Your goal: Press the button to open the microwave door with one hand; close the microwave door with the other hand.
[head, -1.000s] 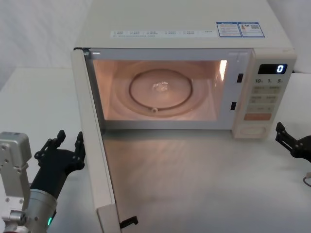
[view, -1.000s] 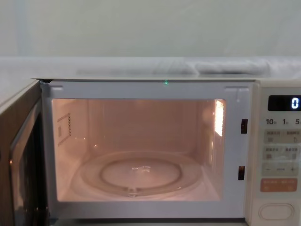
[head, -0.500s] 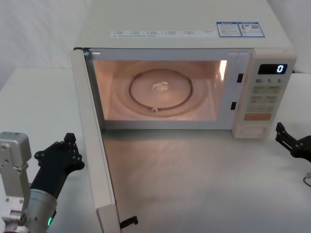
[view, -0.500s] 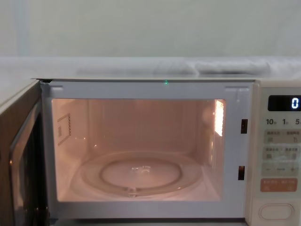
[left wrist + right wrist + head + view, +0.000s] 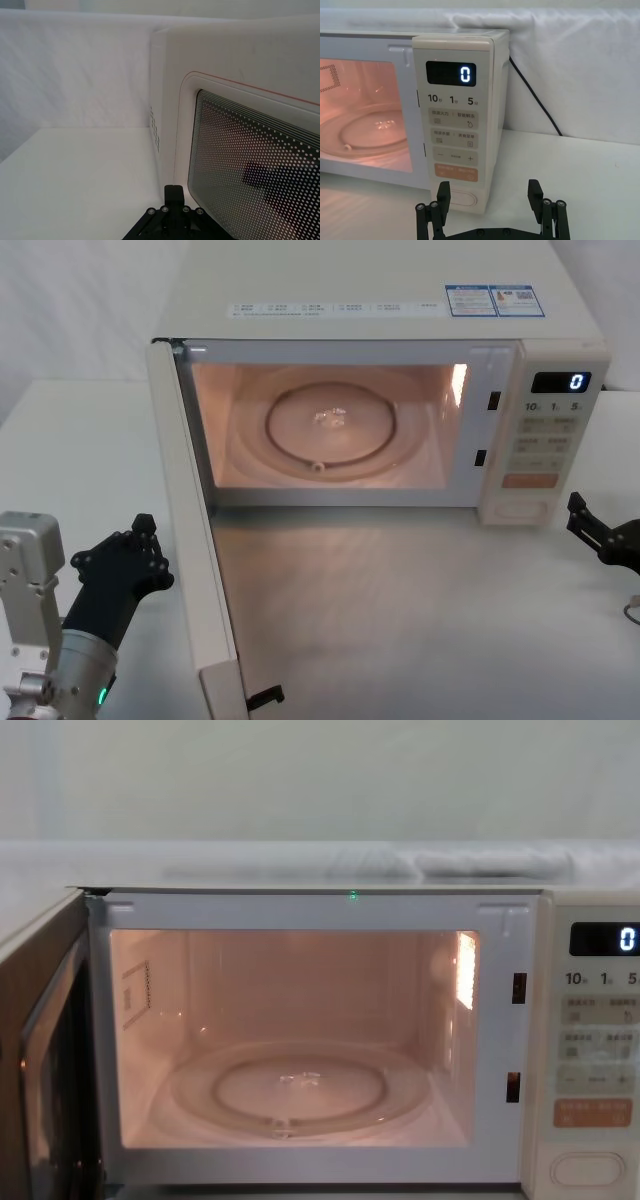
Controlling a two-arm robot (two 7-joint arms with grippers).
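The microwave door (image 5: 196, 570) stands wide open, swung out toward me on the left, with the lit cavity behind it. Its dotted dark window (image 5: 250, 165) and pink outline fill much of the left wrist view. My left gripper (image 5: 145, 530) is shut with nothing in it, just outside the door's outer face; its closed tip (image 5: 173, 190) points along the window's edge. The wide cream oval button (image 5: 462, 199) sits at the bottom of the control panel (image 5: 540, 440). My right gripper (image 5: 489, 192) is open, low and a little in front of the button.
The microwave (image 5: 380, 300) fills the back of the white table (image 5: 420, 620). A glass turntable (image 5: 330, 430) lies inside. A black power cable (image 5: 535, 100) runs down the backdrop right of the microwave. The open door (image 5: 40, 1060) takes up the left side in front of me.
The left gripper's fingers closed together within the last second. Since then nothing has moved; door and right gripper are unchanged.
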